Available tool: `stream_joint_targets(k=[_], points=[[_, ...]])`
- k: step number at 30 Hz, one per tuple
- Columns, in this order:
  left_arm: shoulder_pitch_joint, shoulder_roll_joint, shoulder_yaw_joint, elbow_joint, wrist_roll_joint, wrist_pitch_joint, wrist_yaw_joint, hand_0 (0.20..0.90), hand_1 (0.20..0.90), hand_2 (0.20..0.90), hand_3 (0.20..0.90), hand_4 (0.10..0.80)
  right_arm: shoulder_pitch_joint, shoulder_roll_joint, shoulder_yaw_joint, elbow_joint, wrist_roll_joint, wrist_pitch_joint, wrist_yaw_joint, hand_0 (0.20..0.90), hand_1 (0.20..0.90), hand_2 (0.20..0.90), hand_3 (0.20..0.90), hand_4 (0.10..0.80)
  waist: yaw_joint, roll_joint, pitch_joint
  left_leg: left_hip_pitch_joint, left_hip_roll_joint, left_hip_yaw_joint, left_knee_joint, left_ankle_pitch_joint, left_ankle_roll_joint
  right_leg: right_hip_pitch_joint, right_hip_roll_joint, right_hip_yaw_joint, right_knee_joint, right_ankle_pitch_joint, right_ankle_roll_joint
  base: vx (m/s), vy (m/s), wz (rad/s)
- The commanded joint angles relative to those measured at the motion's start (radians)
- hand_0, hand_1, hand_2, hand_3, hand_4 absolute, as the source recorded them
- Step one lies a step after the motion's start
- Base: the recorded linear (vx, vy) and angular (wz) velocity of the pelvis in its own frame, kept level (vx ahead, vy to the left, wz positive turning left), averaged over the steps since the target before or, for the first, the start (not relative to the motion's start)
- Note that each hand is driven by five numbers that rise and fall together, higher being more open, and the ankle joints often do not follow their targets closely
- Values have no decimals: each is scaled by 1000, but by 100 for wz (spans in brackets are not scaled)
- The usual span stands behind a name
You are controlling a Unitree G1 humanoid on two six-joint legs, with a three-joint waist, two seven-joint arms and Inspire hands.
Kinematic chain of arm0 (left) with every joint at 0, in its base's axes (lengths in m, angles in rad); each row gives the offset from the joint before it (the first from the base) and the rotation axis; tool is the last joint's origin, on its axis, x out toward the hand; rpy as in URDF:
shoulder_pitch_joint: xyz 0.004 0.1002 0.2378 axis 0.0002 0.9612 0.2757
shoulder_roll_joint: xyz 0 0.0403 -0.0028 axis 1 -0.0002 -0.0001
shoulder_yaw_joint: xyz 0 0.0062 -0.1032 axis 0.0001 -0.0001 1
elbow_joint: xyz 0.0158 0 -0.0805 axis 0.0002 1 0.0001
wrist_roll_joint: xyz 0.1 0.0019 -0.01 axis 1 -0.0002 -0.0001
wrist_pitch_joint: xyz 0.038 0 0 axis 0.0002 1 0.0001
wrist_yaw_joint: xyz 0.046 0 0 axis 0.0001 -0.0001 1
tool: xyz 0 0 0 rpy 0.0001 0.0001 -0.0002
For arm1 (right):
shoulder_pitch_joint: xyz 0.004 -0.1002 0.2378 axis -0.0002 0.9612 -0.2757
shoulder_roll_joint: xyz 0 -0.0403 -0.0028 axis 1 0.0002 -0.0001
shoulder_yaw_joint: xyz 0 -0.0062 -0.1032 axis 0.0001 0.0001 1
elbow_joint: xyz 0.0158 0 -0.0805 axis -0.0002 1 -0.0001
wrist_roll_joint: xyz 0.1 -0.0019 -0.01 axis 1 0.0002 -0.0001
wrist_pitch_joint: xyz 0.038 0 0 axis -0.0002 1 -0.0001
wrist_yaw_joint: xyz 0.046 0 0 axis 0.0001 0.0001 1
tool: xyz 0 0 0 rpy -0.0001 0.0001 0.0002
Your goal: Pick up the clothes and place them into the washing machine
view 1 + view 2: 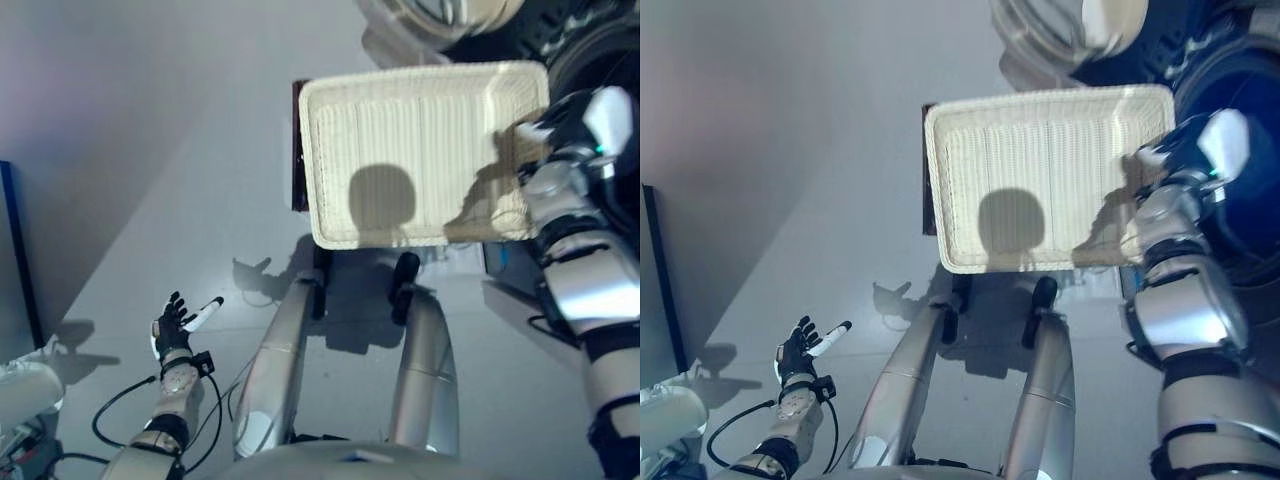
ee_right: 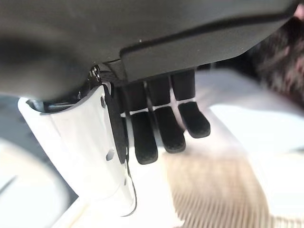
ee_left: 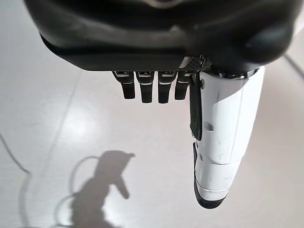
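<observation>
Pale grey floor (image 1: pixel 150 150). An empty cream woven basket (image 1: pixel 420 150) sits beside the closed right hand (image 1: pixel 590 125); the washing machine (image 1: pixel 1240 150) lies just beyond. Left hand (image 1: pixel 175 325) spread, holding nothing, over floor; clothes unseen

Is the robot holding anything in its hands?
No. The left hand hangs open over the floor; the right hand is closed above the empty basket.

No writing, number or sign can be read anywhere in these views — not on the cream woven rectangular basket (image 1: pixel 420 150), not on the round glass-doored washing machine (image 1: pixel 1080 30) behind it, and not on the pale grey floor (image 1: pixel 150 180) — all three show plain surfaces.
</observation>
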Motion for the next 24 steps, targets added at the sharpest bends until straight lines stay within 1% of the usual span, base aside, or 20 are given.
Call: stream_joint_targets(k=[1,2,5,6,7,8,11,12,16,18,19,20,22,23,24], points=[[0,109,90,128,12,-34,36,900,900,900,900,800,13,-70,-31,-26,24,-62,-23,200,200,200,200,300,38,4,-21,61,-28,30,-99,30,-45,109,18,-40,-149,66,-24,15,7,6],[-1,113,94,130,21,-34,32,900,900,900,900,800,22,-49,-39,-26,23,-64,-15,200,200,200,200,300,40,3,-16,82,-25,34,-129,70,-40,137,15,-52,-187,106,-29,112,-3,11],[-7,123,105,150,39,-27,33,900,900,900,900,800,66,6,-77,-37,27,-65,-8,200,200,200,200,300,40,-8,-20,160,-29,28,-180,79,-36,222,13,-61,-257,127,-19,57,12,7],[-7,123,105,150,39,-27,33,900,900,900,900,800,66,6,-77,-37,27,-65,-8,200,200,200,200,300,40,-8,-20,160,-29,28,-180,79,-36,222,13,-61,-257,127,-19,101,8,-11],[-13,128,109,166,54,-17,32,900,900,900,900,800,102,37,-88,-38,19,-66,7,200,200,200,200,300,42,-14,-26,209,-30,23,-215,85,-35,277,11,-65,-300,140,-11,102,3,-8],[-11,128,112,171,60,-15,30,900,900,900,900,800,114,51,-94,-38,20,-68,14,200,200,200,200,300,45,-15,-30,227,-32,22,-226,87,-35,298,8,-67,-318,147,-7,121,12,-5],[-11,128,117,180,73,-10,30,900,900,900,900,800,142,76,-107,-37,16,-67,23,200,200,200,200,300,45,-14,-31,264,-35,19,-250,91,-33,339,6,-70,-347,155,-3,63,36,4],[-11,127,121,187,83,-8,29,900,900,900,900,800,172,107,-121,-35,15,-70,24,200,200,200,200,300,45,-11,-37,296,-37,20,-270,94,-31,368,3,-71,-367,163,0,64,43,-2],[-12,124,122,198,97,-3,25,900,900,900,900,800,222,145,-162,-31,48,-84,33,200,200,200,200,300,45,-5,-48,342,-42,18,-291,94,-27,414,-3,-69,-391,171,9,62,44,-1],[0,107,118,181,103,-2,21,900,900,900,900,800,255,164,-188,-39,88,-102,45,200,200,200,200,300,46,2,-53,363,-44,18,-299,93,-26,438,-8,-68,-402,175,13,56,34,0],[14,96,113,168,106,-4,19,900,900,900,900,800,276,189,-196,-44,107,-111,47,200,200,200,200,300,48,5,-58,380,-45,18,-307,92,-25,455,-8,-71,-413,177,14,92,39,0],[36,84,114,156,114,-9,19,900,900,900,900,800,301,215,-187,-53,100,-115,52,200,200,200,200,300,49,6,-68,401,-46,15,-319,93,-24,475,-11,-69,-425,179,18,74,25,3],[37,84,114,155,114,-8,20,900,900,900,900,800,302,216,-187,-54,100,-115,51,200,200,200,200,300,49,6,-68,402,-46,14,-320,93,-24,477,-11,-70,-426,179,18,24,10,2],[48,73,110,134,118,-13,16,900,900,900,900,800,317,236,-176,-69,85,-111,44,200,200,200,200,300,47,7,-71,416,-46,11,-330,97,-23,488,-13,-70,-435,184,22,0,0,0],[48,73,110,134,118,-13,16,900,900,900,900,800,317,236,-176,-69,85,-111,44,200,200,200,200,300,47,7,-71,416,-46,11,-330,97,-23,488,-13,-70,-436,184,22,0,31,0]])
